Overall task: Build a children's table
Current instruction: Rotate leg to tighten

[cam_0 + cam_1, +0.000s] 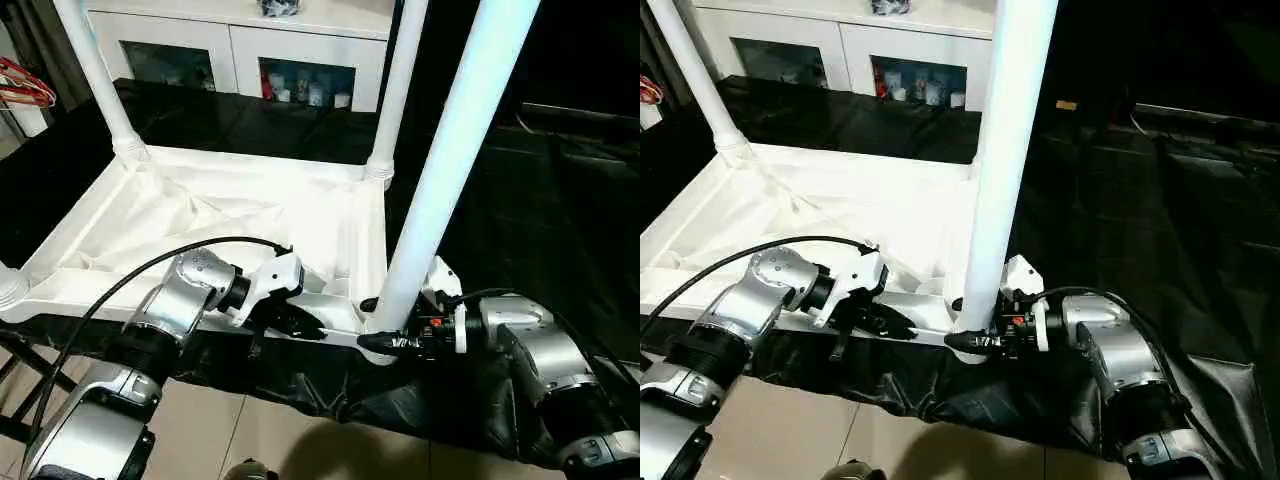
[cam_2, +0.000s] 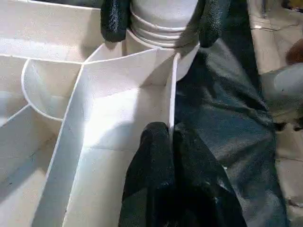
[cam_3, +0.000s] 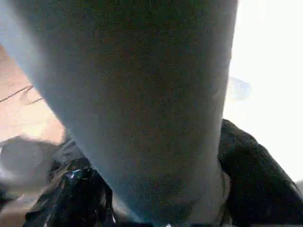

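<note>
upside down on the black-sheeted table (image 1: 520, 200): children's table (image 1: 230, 215), legs up, white cabinet (image 1: 250, 50) behind. at its near corner, right gripper (image 2: 163, 21) straddling the base of the near leg (image 1: 450, 160), fingers either side. left gripper (image 2: 171, 142) pinched shut on the thin near rim.

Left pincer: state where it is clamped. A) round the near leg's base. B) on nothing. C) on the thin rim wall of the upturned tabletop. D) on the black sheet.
C: the left pincer is shut on the thin rim wall of the upturned tabletop, while the right pincer straddles the near leg at its base.
</note>
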Robot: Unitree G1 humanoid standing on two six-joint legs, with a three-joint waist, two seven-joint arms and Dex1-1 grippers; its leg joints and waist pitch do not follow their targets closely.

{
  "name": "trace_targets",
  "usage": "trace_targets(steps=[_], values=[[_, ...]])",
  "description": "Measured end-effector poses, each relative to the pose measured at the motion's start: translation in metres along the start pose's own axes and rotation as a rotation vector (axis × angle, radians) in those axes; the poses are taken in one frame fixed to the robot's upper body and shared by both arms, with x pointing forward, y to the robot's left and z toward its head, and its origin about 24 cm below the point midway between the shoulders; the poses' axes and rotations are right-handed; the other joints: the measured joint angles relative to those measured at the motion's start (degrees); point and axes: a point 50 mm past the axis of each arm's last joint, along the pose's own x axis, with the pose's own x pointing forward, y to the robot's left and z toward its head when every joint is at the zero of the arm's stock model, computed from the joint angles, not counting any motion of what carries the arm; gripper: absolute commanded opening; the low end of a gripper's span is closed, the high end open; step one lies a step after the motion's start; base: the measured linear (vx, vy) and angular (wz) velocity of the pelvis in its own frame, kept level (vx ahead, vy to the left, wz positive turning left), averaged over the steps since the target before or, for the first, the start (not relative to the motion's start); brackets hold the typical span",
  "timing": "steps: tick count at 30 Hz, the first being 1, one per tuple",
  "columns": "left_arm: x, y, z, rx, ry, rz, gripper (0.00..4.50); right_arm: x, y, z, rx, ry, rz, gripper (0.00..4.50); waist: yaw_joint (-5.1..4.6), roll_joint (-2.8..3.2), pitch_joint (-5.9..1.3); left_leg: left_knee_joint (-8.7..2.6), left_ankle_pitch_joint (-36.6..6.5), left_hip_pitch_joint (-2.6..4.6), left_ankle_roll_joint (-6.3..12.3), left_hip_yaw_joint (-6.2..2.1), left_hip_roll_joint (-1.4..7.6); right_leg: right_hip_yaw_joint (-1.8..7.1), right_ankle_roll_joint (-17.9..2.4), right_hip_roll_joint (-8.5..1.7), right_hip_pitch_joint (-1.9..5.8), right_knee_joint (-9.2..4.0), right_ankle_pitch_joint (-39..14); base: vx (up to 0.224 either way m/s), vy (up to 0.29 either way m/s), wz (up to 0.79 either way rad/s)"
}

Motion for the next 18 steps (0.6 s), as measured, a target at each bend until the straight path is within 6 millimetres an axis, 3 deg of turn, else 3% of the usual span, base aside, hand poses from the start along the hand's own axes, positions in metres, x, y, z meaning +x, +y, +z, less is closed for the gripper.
trace_targets(steps=[3,7,11,15,18], values=[[0.004,0.005,0.001,-0.016,-0.011,0.070,0.00,0.001,-0.007,-0.002,0.032,-0.051,-0.127,2.67,-0.33,-0.01,0.00,0.08,0.01,0.10,-0.01,0.00,0.00,0.02,0.00,0.00,0.07,0.03,0.00,0.000,0.000,0.00],[0.017,0.019,0.010,-0.034,-0.011,0.223,0.00,0.009,-0.028,-0.001,0.102,-0.140,-0.415,2.67,-1.61,-0.04,0.02,0.11,0.01,0.13,-0.02,0.00,-0.02,0.03,0.25,-0.02,0.09,0.01,-0.12,0.000,0.000,0.00],[0.034,0.030,0.020,-0.070,-0.022,0.363,0.00,0.019,-0.044,0.005,0.156,-0.191,-0.685,2.67,-2.16,-0.02,0.01,0.11,0.02,0.11,-0.02,0.00,-0.02,0.04,-0.02,-0.02,0.08,0.01,0.07,0.000,0.000,0.00],[0.048,0.034,0.029,-0.096,-0.036,0.452,0.00,0.027,-0.054,0.012,0.170,-0.201,-0.887,2.67,-2.27,0.05,-0.03,-0.04,-0.03,0.03,0.02,0.01,-0.07,0.05,0.01,-0.04,0.02,-0.07,0.05,0.000,0.000,0.00],[0.051,0.035,0.031,-0.097,-0.038,0.473,0.00,0.031,-0.054,0.012,0.172,-0.218,-0.943,2.67,-2.18,0.10,-0.06,-0.20,-0.03,0.04,0.03,0.02,-0.09,0.03,0.03,-0.04,0.02,-0.09,-0.02,0.000,0.000,0.00]])
